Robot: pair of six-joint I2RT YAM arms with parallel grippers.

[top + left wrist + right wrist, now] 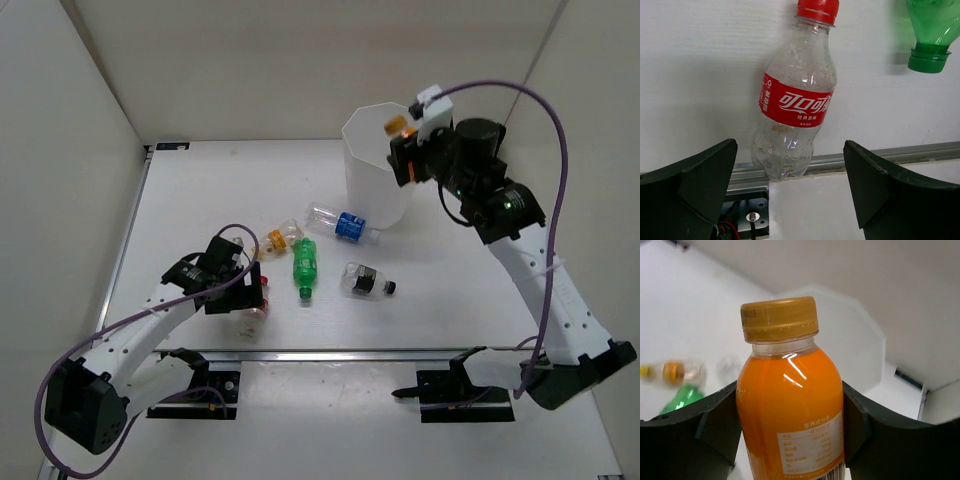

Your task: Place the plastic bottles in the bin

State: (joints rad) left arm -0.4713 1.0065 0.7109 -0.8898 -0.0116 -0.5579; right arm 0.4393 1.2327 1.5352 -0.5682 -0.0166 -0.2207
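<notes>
Our right gripper [400, 145] is clamped on the orange bottle [790, 405], a finger tight against each side and the cap standing out past the tips. The bin [372, 185] sits just beyond and below these jaws, with the bottle at its rim. Our left gripper [790, 175] gapes wide and holds nothing. The red-label bottle [796, 100] lies in line with the gap, just ahead of the fingers and untouched, cap pointing away. Farther ahead and off to one side is the green bottle [934, 35]. The blue-label bottle [345, 225], black-label bottle [366, 280] and yellow-label bottle [280, 238] lie between our two grippers.
</notes>
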